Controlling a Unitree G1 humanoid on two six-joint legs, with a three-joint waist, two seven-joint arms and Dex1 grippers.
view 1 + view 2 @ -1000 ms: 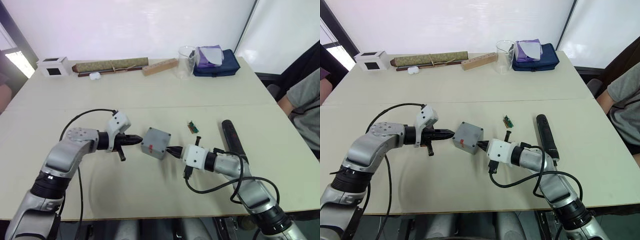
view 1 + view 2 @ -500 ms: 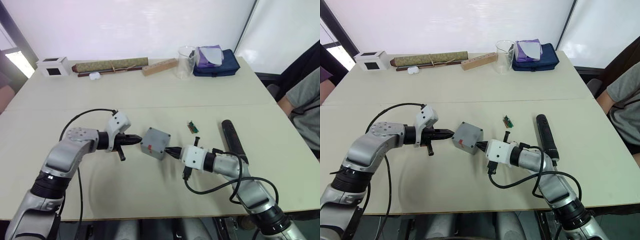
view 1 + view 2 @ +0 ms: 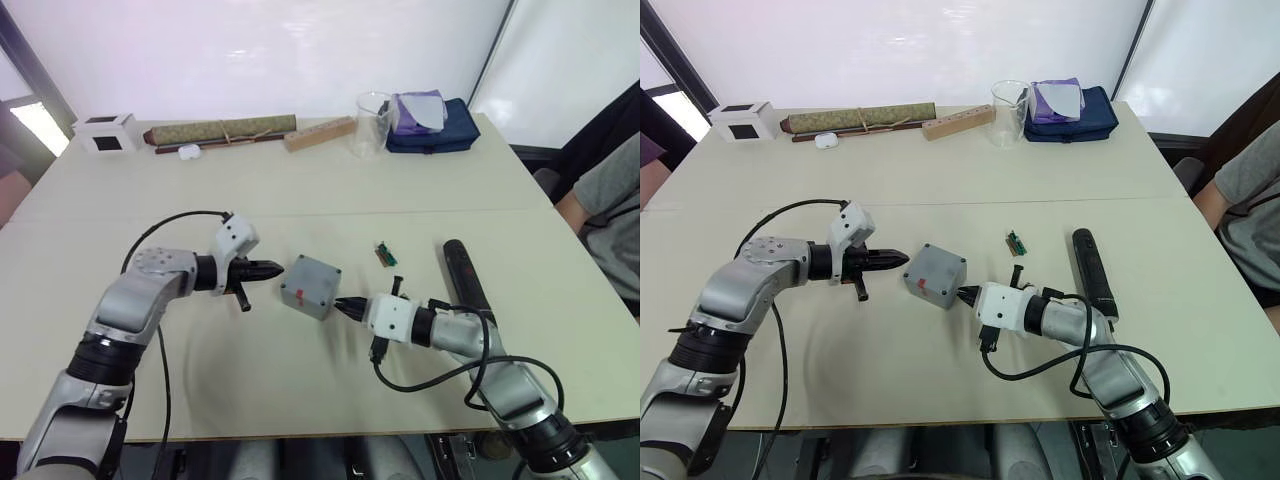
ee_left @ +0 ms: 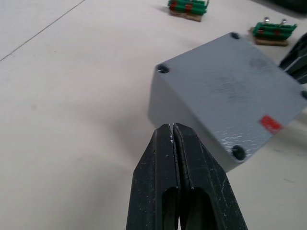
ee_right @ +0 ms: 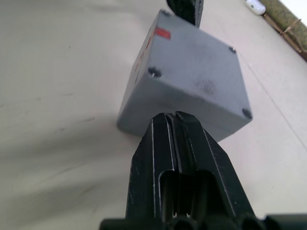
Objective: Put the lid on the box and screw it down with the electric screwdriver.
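The box [image 3: 311, 286] sits near the middle of the desk [image 3: 300, 190], lid [image 4: 242, 88] already on top of it, corner screw holes showing and a small red mark on one side face. I have both hands closed on nothing: the left hand [image 3: 272, 268] has its two fingers pressed together, pointing at the box's left side from just beside it, and the right hand [image 3: 345, 306] is likewise pinched shut with its tip close against the box's near right edge; I can't tell whether it touches.

Against a second ago, the box has hardly shifted. My left hand has moved slightly toward the back of the desk and backed off a touch, so a gap now shows between its tip and the box, while the right hand sits a little lower along the box's side. I read that as the squaring-up of box and lid between the two tips still going on.

The electric screwdriver [image 3: 463, 276] lies untouched on the desk to the right of my right hand, well apart from the box, with two small green parts [image 3: 386, 254] between them. Fetching it looks like my next job, and no screw is driven yet as far as I can see.
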